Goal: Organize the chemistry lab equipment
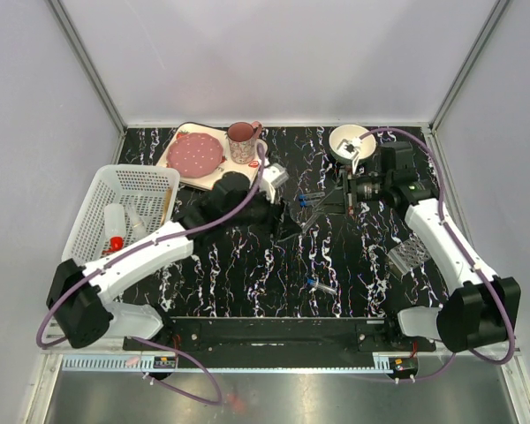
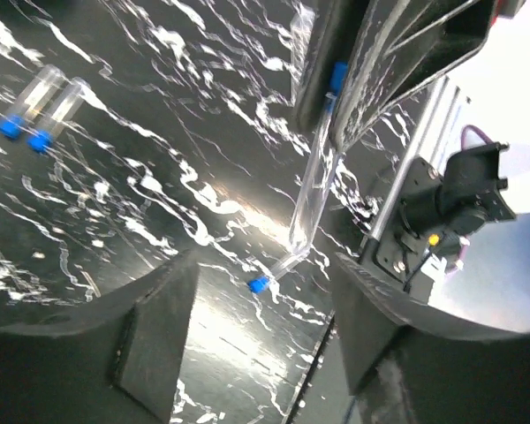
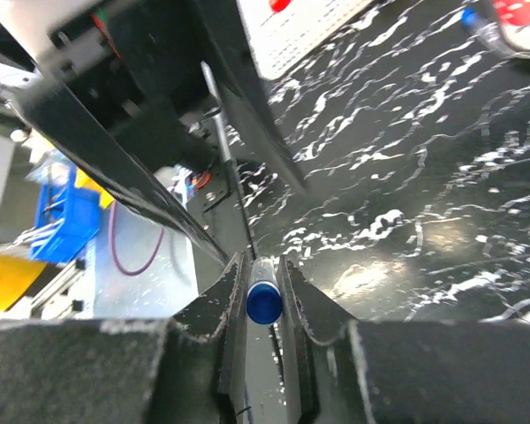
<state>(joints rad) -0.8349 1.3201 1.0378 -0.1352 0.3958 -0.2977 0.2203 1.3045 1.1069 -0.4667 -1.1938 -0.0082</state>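
Note:
My right gripper (image 3: 264, 269) is shut on a clear blue-capped test tube (image 3: 264, 300), its cap towards the camera. In the top view this gripper (image 1: 329, 201) points left at mid-table. The left wrist view shows that held tube (image 2: 318, 168) slanting down, with another tube (image 2: 278, 268) lying on the table at its lower end. My left gripper (image 2: 258, 276) is open and empty, its jaws well above the lying tube and not touching it. Two more tubes (image 2: 42, 104) lie side by side farther off. The clear perforated rack (image 1: 408, 253) lies at the right.
A white basket (image 1: 102, 181) at the left holds the white squeeze bottle with a red nozzle (image 1: 115, 223). The strawberry-print tray with pink plate (image 1: 194, 155) and cup (image 1: 243, 141) is at the back. A white bowl (image 1: 352, 140) sits behind my right gripper.

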